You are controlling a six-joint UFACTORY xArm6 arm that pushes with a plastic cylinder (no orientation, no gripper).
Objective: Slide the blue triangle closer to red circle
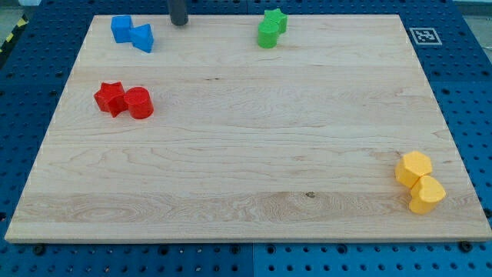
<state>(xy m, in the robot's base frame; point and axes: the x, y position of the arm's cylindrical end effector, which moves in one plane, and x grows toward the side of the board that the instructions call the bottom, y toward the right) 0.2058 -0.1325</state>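
The blue triangle [143, 37] lies near the view's top left, touching a second blue block [121, 28] on its left. The red circle [139, 103] lies lower on the left side, touching a red star [111, 98] on its left. My tip [179, 22] is at the view's top edge, a short way to the right of the blue triangle and not touching it. The red circle is well below the blue triangle.
A green star [277, 19] and a green round block [267, 35] touch at the top middle. Two yellow blocks, a hexagon [413, 167] and a rounder one [427, 194], sit at the bottom right. A tag marker [423, 35] is at the board's top right corner.
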